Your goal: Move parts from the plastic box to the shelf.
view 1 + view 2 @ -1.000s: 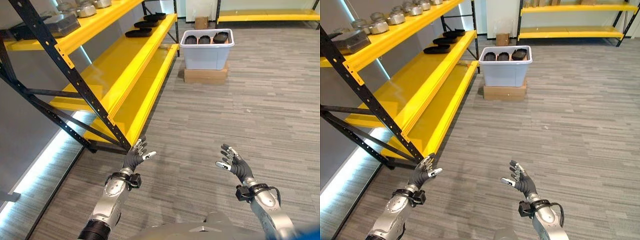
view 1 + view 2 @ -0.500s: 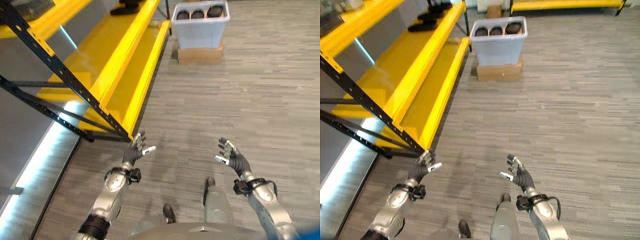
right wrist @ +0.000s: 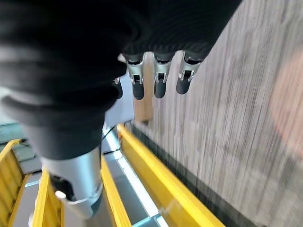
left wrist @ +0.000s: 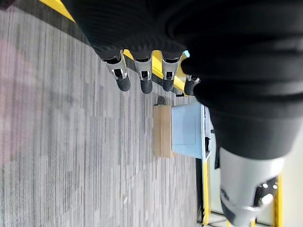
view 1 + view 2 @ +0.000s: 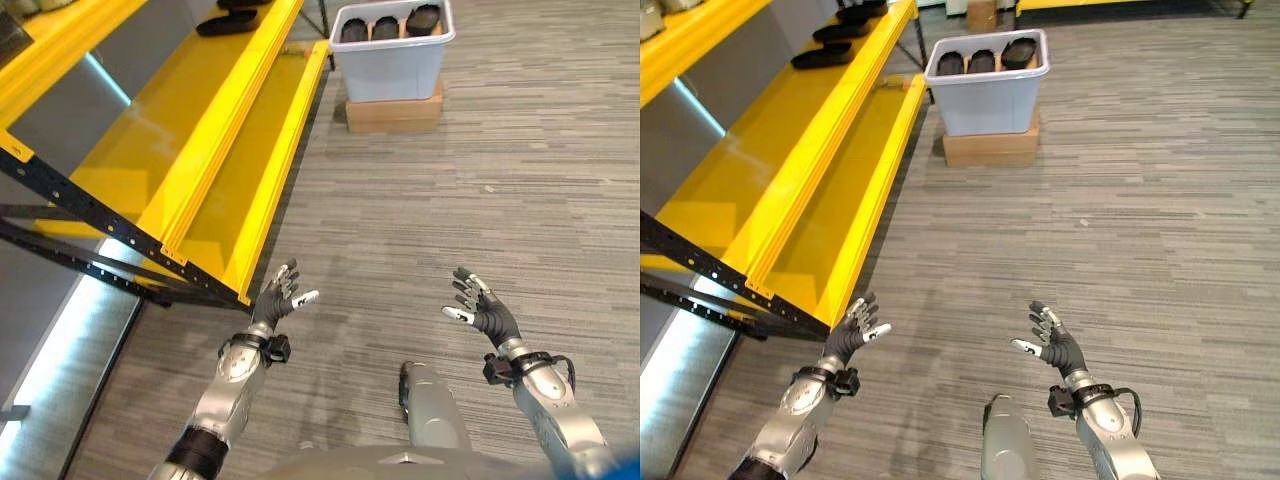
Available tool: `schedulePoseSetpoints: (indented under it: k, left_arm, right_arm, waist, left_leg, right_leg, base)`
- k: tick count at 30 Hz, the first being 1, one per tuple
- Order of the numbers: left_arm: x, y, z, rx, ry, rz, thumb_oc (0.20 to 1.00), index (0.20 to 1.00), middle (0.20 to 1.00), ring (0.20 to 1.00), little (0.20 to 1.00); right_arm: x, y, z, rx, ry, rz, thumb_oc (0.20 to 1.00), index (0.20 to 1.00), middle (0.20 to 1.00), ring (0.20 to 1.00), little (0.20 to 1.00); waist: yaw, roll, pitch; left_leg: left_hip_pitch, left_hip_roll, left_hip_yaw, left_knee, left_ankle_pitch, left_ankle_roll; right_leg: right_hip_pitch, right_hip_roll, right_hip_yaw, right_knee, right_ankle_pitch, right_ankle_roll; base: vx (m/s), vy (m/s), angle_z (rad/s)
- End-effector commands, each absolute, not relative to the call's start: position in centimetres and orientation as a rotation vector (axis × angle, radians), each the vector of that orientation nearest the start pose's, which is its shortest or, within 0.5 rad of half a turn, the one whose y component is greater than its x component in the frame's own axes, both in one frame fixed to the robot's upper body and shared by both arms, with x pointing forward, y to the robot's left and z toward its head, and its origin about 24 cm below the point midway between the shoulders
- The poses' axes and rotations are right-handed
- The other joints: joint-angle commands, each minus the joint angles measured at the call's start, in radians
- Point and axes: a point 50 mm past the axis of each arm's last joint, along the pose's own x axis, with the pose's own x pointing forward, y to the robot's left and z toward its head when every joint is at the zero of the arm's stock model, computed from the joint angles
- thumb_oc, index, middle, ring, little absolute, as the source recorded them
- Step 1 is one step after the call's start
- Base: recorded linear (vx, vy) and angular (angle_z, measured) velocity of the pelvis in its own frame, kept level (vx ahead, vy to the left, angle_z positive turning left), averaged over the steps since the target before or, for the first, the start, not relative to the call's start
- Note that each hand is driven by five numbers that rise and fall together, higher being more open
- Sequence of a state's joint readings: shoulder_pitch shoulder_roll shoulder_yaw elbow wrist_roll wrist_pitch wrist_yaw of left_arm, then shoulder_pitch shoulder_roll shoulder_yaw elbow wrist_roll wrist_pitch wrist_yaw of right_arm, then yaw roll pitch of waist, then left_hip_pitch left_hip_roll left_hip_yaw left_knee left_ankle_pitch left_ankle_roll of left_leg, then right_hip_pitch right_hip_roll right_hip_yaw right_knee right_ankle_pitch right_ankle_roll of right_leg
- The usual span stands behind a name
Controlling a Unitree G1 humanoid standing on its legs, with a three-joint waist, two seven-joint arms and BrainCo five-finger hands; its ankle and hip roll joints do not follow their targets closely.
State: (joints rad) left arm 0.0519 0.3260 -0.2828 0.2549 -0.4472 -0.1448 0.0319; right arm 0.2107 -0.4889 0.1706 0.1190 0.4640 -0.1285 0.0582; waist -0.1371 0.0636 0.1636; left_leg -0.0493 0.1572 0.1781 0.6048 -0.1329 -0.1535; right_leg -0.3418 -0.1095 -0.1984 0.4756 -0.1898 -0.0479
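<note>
A pale plastic box (image 5: 391,62) stands on a cardboard carton (image 5: 394,115) far ahead on the floor, with three dark parts (image 5: 387,27) inside it. The yellow shelf (image 5: 200,130) runs along my left side, and flat dark parts (image 5: 226,24) lie at its far end. My left hand (image 5: 277,303) is held low in front of me, open and empty, near the shelf's near corner. At the same height to the right, my right hand (image 5: 482,310) is open too, with nothing in it. The box also shows past the left hand's fingers (image 4: 189,130).
Black shelf uprights and braces (image 5: 80,205) cross the near left. A lit strip (image 5: 55,350) runs along the floor under the shelf. Grey streaked carpet (image 5: 480,190) lies between me and the box.
The view has shifted toward the box and tipped down; the box and shelf sit a bit nearer. Both hands stay open and raised in front.
</note>
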Motion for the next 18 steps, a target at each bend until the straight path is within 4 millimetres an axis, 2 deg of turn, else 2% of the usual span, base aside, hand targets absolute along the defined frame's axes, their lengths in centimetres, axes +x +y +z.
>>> schedulePoseSetpoints:
  k: [1,3,4,5,6,7,8,9,10,11,12,14,15,16,18]
  left_arm:
    - [24.2,18.0,2.2,-0.107,0.024,-0.104,1.0,1.0,1.0,1.0,1.0]
    - [23.8,18.2,2.0,-0.098,0.033,-0.104,1.0,1.0,1.0,1.0,1.0]
    - [23.7,18.3,2.0,-0.1,0.033,-0.103,1.0,1.0,1.0,1.0,1.0]
    - [23.3,18.6,1.8,-0.094,0.04,-0.095,1.0,1.0,1.0,1.0,1.0]
    - [23.3,18.6,1.8,-0.094,0.04,-0.095,1.0,1.0,1.0,1.0,1.0]
    - [23.1,18.7,1.6,-0.087,0.05,-0.092,1.0,1.0,1.0,1.0,1.0]
    - [23.1,18.9,1.6,-0.082,0.049,-0.088,1.0,1.0,1.0,1.0,1.0]
    - [23.0,18.9,1.5,-0.079,0.05,-0.085,1.0,1.0,1.0,1.0,1.0]
    - [23.0,18.9,1.5,-0.079,0.051,-0.085,1.0,1.0,1.0,1.0,1.0]
    - [23.1,19.1,1.6,-0.07,0.045,-0.082,1.0,1.0,1.0,1.0,1.0]
    - [22.8,19.2,1.4,-0.066,0.056,-0.085,1.0,1.0,1.0,1.0,1.0]
    - [22.9,19.2,1.7,-0.066,0.045,-0.087,1.0,1.0,1.0,1.0,1.0]
    - [22.9,19.3,1.7,-0.062,0.044,-0.088,1.0,1.0,1.0,1.0,1.0]
    - [22.9,19.3,1.7,-0.062,0.044,-0.088,1.0,1.0,1.0,1.0,1.0]
    - [23.3,19.1,2.1,-0.059,0.028,-0.104,1.0,1.0,1.0,1.0,1.0]
  right_arm:
    - [20.6,-22.0,1.8,0.019,0.114,0.134,1.0,1.0,1.0,1.0,1.0]
    - [20.4,-22.3,1.8,0.021,0.114,0.12,1.0,1.0,1.0,1.0,1.0]
    - [20.3,-22.4,1.7,0.018,0.115,0.122,1.0,1.0,1.0,1.0,1.0]
    - [20.2,-22.4,1.6,0.01,0.119,0.121,1.0,1.0,1.0,1.0,1.0]
    - [20.2,-22.4,1.6,0.01,0.119,0.121,1.0,1.0,1.0,1.0,1.0]
    - [20.2,-22.3,1.4,0.0,0.128,0.13,1.0,1.0,1.0,1.0,1.0]
    - [20.1,-22.2,1.2,-0.005,0.135,0.136,1.0,1.0,1.0,1.0,1.0]
    - [20.1,-22.1,1.2,-0.005,0.136,0.142,1.0,1.0,1.0,1.0,1.0]
    - [20.1,-22.1,1.2,-0.004,0.137,0.142,1.0,1.0,1.0,1.0,1.0]
    - [20.1,-22.1,1.1,-0.009,0.144,0.148,1.0,1.0,1.0,1.0,1.0]
    - [19.9,-21.7,0.8,0.001,0.158,0.171,1.0,1.0,1.0,1.0,1.0]
    - [20.0,-21.4,0.9,0.02,0.151,0.18,1.0,1.0,1.0,1.0,1.0]
    - [20.1,-21.2,1.1,0.021,0.142,0.192,1.0,1.0,1.0,1.0,1.0]
    - [20.1,-21.2,1.1,0.021,0.142,0.192,1.0,1.0,1.0,1.0,1.0]
    - [20.3,-20.5,1.2,0.027,0.14,0.217,1.0,1.0,1.0,1.0,1.0]
  waist:
    - [-0.005,-0.031,0.051]
    - [0.018,-0.059,0.073]
    - [0.027,-0.068,0.081]
    - [0.045,-0.079,0.092]
    - [0.045,-0.079,0.092]
    - [0.061,-0.079,0.101]
    - [0.076,-0.064,0.102]
    - [0.081,-0.063,0.099]
    - [0.08,-0.068,0.103]
    - [0.084,-0.058,0.09]
    - [0.091,-0.051,0.074]
    - [0.098,-0.057,0.059]
    - [0.1,-0.061,0.055]
    - [0.102,-0.058,0.053]
    - [0.109,-0.081,0.031]
  left_leg:
    - [0.071,-0.073,0.051,0.025,0.184,0.044]
    - [-0.06,-0.056,0.067,0.009,0.106,0.08]
    - [-0.109,-0.03,0.075,-0.029,0.093,0.09]
    - [-0.166,0.014,0.081,-0.152,0.102,0.098]
    - [-0.166,0.014,0.081,-0.152,0.102,0.098]
    - [-0.175,0.037,0.062,-0.278,0.157,0.088]
    - [-0.183,0.096,0.041,-0.468,0.266,0.051]
    - [-0.177,0.117,0.046,-0.543,0.292,0.042]
    - [-0.164,0.111,0.05,-0.553,0.295,0.042]
    - [-0.166,0.141,0.062,-0.589,0.325,0.03]
    - [-0.132,0.127,0.058,-0.577,0.32,0.036]
    - [-0.164,0.093,0.049,-0.52,0.296,0.046]
    - [-0.181,0.074,0.06,-0.488,0.273,0.054]
    - [-0.184,0.077,0.06,-0.488,0.275,0.054]
    - [-0.226,0.013,0.085,-0.359,0.171,0.094]
  right_leg:
    - [0.083,0.027,0.025,-0.222,0.173,0.046]
    - [0.13,0.016,0.044,-0.239,0.16,0.053]
    - [0.15,0.013,0.054,-0.241,0.151,0.06]
    - [0.187,0.011,0.069,-0.248,0.133,0.069]
    - [0.187,0.011,0.069,-0.248,0.133,0.069]
    - [0.206,0.017,0.078,-0.239,0.116,0.074]
    - [0.233,0.031,0.088,-0.236,0.095,0.085]
    - [0.252,0.029,0.089,-0.234,0.077,0.093]
    - [0.258,0.023,0.09,-0.23,0.07,0.095]
    - [0.273,0.026,0.094,-0.218,0.052,0.1]
    - [0.305,0.025,0.107,-0.199,0.019,0.11]
    - [0.339,0.002,0.116,-0.207,-0.004,0.118]
    - [0.361,-0.015,0.123,-0.214,-0.008,0.126]
    - [0.358,-0.012,0.124,-0.217,-0.004,0.125]
    - [0.408,-0.082,0.125,-0.24,0.011,0.147]
  base:
    - [0.15,-0.092,-0.13]
    - [0.22,-0.082,-0.13]
    - [0.35,0.03,-0.17]
    - [0.27,0.051,-0.19]
    - [0.32,0.11,-0.2]
    - [0.36,0.164,-0.52]
    - [0.5,0.214,-0.81]
    - [0.38,0.156,-1.0]
    - [0.39,0.136,-0.81]
    - [0.51,0.185,-0.82]
    - [0.62,0.224,-0.8]
    - [0.46,0.184,-0.62]
    - [0.27,0.131,-0.21]
    - [0.31,0.159,0.06]
    - [0.53,0.279,0.57]
